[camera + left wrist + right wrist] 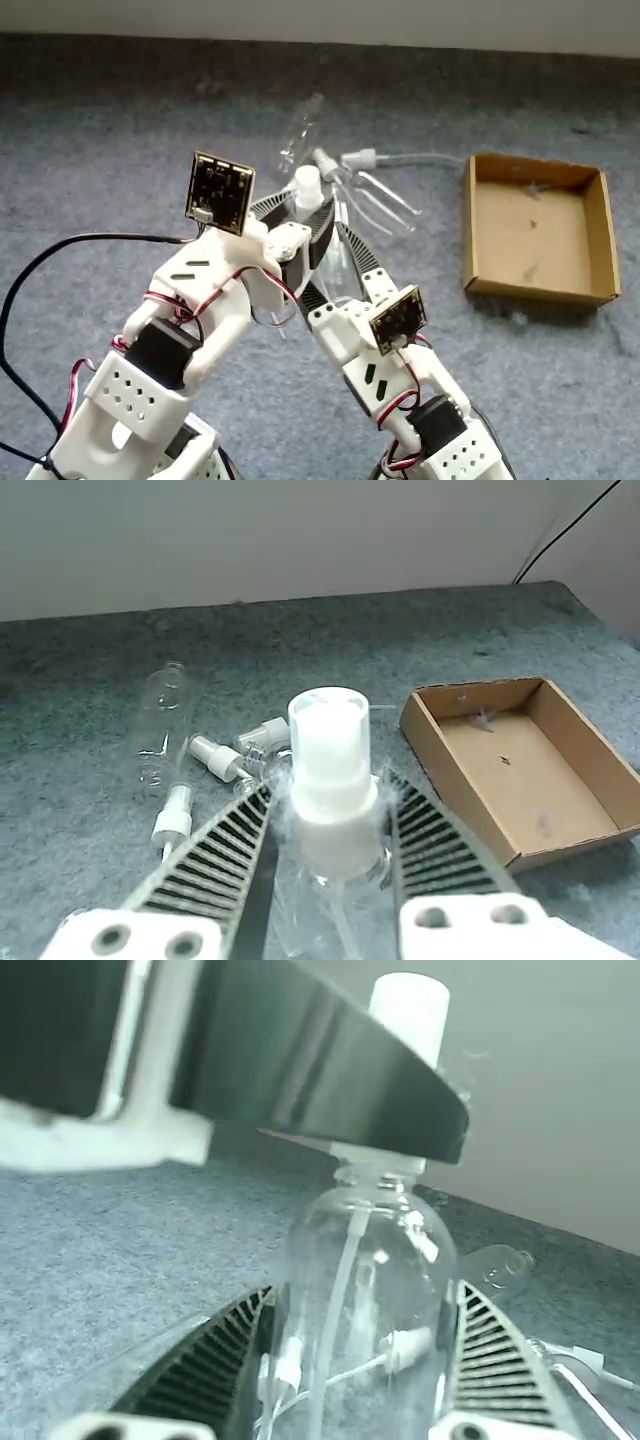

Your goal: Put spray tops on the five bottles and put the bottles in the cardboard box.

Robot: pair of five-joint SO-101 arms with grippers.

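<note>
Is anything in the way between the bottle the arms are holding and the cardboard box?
Mostly no: loose bottles and spray tops lie on the carpet mostly beyond the held bottle, and the cardboard box is open on top.

My white plastic arm shells (130, 395) housing black servo blocks (160, 350); red-and-white wires (175, 303) looping joints; black ribbed finger pads (225, 855) sitting on white mounts.

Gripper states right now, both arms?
Left gripper: shut on the white plastic spray top.
Right gripper: shut on the clear plastic bottle.
</note>
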